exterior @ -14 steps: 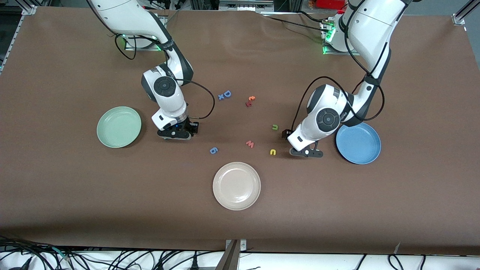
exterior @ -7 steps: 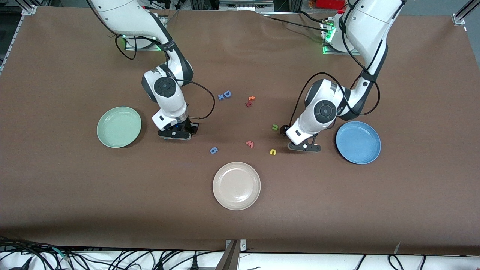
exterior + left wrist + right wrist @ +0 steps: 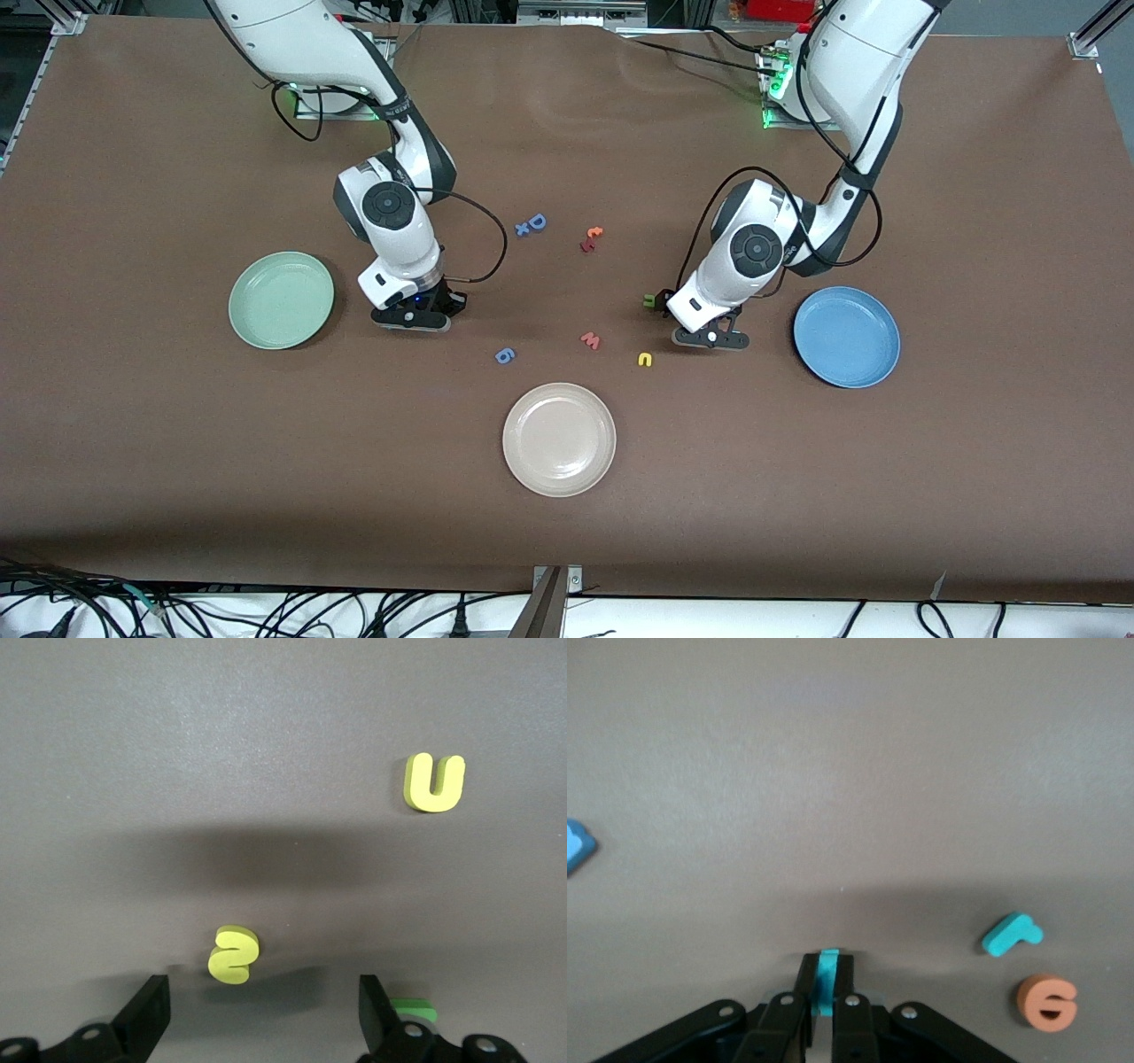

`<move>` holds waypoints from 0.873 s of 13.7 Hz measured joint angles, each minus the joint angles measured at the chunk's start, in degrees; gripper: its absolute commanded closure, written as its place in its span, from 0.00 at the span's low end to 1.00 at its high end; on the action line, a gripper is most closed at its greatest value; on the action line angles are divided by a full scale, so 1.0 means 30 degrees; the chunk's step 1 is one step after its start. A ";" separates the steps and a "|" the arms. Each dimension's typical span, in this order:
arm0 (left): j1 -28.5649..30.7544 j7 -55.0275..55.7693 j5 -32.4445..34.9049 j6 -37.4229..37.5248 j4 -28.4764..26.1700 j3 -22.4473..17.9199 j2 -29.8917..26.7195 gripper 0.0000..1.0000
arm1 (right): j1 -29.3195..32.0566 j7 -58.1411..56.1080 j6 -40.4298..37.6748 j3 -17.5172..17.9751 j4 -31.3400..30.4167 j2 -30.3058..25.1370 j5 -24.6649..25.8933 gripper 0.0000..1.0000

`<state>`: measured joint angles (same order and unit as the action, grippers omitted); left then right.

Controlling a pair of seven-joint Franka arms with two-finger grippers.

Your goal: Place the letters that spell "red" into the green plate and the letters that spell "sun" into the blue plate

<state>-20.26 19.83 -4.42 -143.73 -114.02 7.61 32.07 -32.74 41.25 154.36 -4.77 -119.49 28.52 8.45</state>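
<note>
- Shuts the right gripper (image 3: 827,992) on a teal-blue letter (image 3: 827,979) (probably the "d", seen edge-on): jaws parted a second ago, now pinched on it at table level, near the green plate (image 3: 281,300).
- Leaves the teal "r" (image 3: 1012,934) and orange "e" (image 3: 1046,1001) lying together just beside that grip.
- Brings the left gripper (image 3: 264,997) away from the blue plate (image 3: 846,337), jaws wide apart astride the yellow "s" (image 3: 233,955).
- Puts the green arch letter (image 3: 413,1010) beside one finger and the yellow arch letter (image 3: 434,782) near.
- Means one lift ready and one grasp lined up, with nothing delivered yet.
</note>
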 measured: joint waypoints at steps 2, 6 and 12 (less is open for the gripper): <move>-0.0003 0.0278 0.0396 -0.0012 0.0000 -0.0022 -0.0002 0.07 | 0.0028 -0.0282 -0.1469 -0.0716 0.0281 -0.0784 0.0000 1.00; 0.0001 0.0740 0.0868 -0.0155 -0.0001 -0.0082 -0.0003 0.07 | 0.0437 -0.3379 -0.6584 -0.2362 0.0486 -0.3759 -0.0506 1.00; 0.0001 0.0800 0.1032 -0.0261 -0.0060 -0.0105 0.0038 0.09 | 0.0828 -1.2861 -0.9990 -0.7751 -0.0497 -0.5465 -0.2162 1.00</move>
<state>-20.25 22.23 -1.32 -144.52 -114.20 7.29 32.19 -30.25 2.67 124.39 -28.02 -120.98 12.12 1.97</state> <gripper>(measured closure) 0.075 0.903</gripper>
